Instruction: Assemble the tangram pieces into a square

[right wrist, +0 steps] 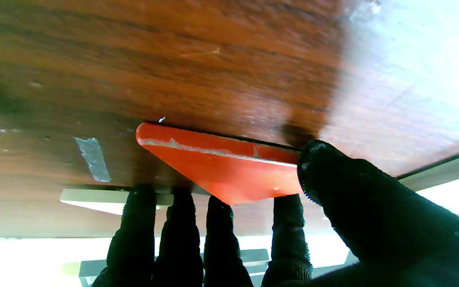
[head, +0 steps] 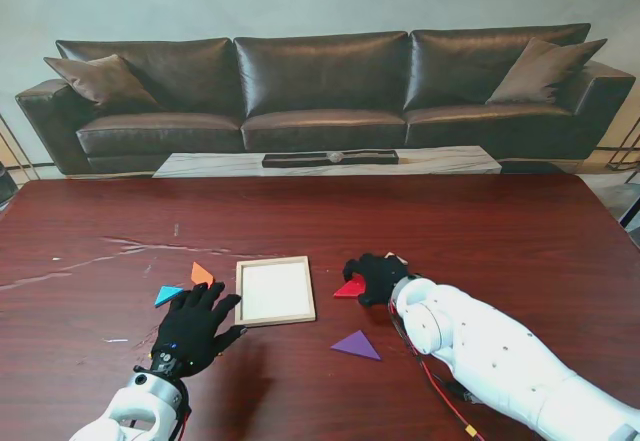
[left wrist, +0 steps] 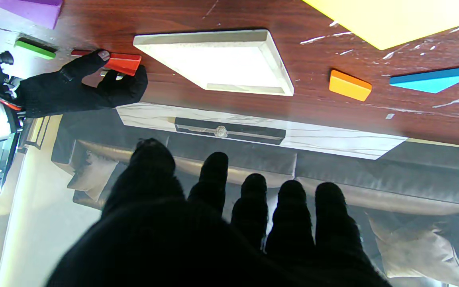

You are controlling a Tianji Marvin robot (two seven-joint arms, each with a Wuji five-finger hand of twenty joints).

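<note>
A white square tray point(head: 275, 291) with a pale wooden rim lies in the middle of the dark table. My right hand point(head: 378, 276) rests just right of it, thumb and fingers still open around a red triangle point(head: 350, 287) that lies flat on the wood. The right wrist view shows the red triangle point(right wrist: 229, 171) not yet pinched by my right hand point(right wrist: 353, 207). My left hand point(head: 193, 326) hovers left of the tray with its fingers spread and holds nothing. An orange piece point(head: 202, 274) and a blue triangle point(head: 167, 294) lie just beyond its fingertips. A purple triangle point(head: 357, 345) sits nearer to me, by the right forearm.
The left wrist view also shows a large yellow piece point(left wrist: 393, 18) close under the left hand and a green piece point(left wrist: 35, 48) beside the right wrist. A dark leather sofa point(head: 320, 91) and a low marble bench point(head: 330, 163) stand beyond the table's far edge.
</note>
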